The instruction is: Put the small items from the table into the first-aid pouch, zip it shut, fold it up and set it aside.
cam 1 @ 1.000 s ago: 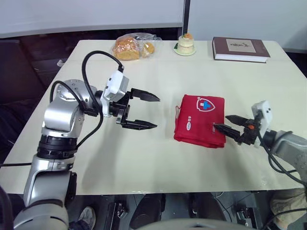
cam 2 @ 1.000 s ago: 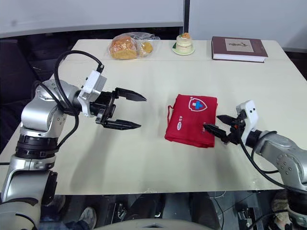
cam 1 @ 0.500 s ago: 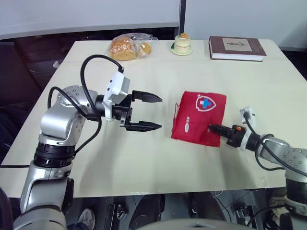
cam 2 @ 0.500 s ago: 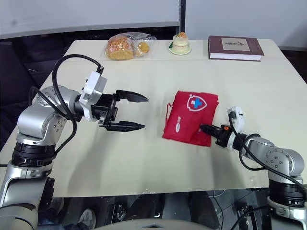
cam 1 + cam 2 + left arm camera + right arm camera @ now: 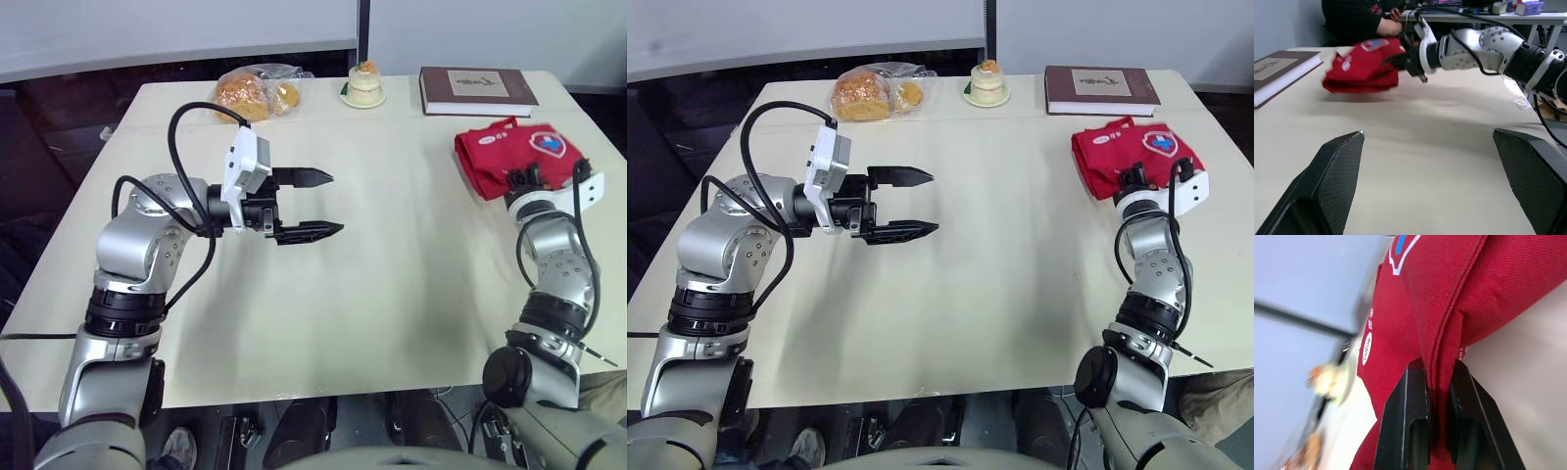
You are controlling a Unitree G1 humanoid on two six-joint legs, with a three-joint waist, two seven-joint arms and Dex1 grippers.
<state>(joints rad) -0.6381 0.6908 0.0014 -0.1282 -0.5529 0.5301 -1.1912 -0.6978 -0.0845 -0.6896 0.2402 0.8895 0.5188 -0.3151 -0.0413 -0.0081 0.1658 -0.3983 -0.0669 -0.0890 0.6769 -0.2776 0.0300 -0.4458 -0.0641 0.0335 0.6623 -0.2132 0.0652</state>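
1. Right claw (image 5: 522,177): pressed together on a folded edge of the first-aid pouch (image 5: 495,157). In the right wrist view both black fingers (image 5: 1405,421) clamp a seam of the red fabric between them.

2. First-aid pouch: red cloth with a white shield emblem bearing a blue cross and a small white oval label. It is folded over on itself. It hangs over the far right of the table (image 5: 411,284), just in front of the book. It is held just above the surface. Contents are not visible, and the zip cannot be made out.

3. Left claw (image 5: 336,203): spread wide, gripping nothing. It hangs above the bare middle-left of the table, fingertips pointing toward the robot's right, well apart from the pouch.

4. Book (image 5: 477,88): brown hardcover, lying flat at the far right edge of the table.

5. Plate (image 5: 377,99): small, at the far edge left of the book. It carries one small cake (image 5: 363,80) with an orange topping.

6. Plastic bag (image 5: 284,73): clear, crumpled, at the far edge left of the plate. It holds bread (image 5: 240,94).

7. Person (image 5: 1352,19): in a dark top, beyond the table in the left wrist view.
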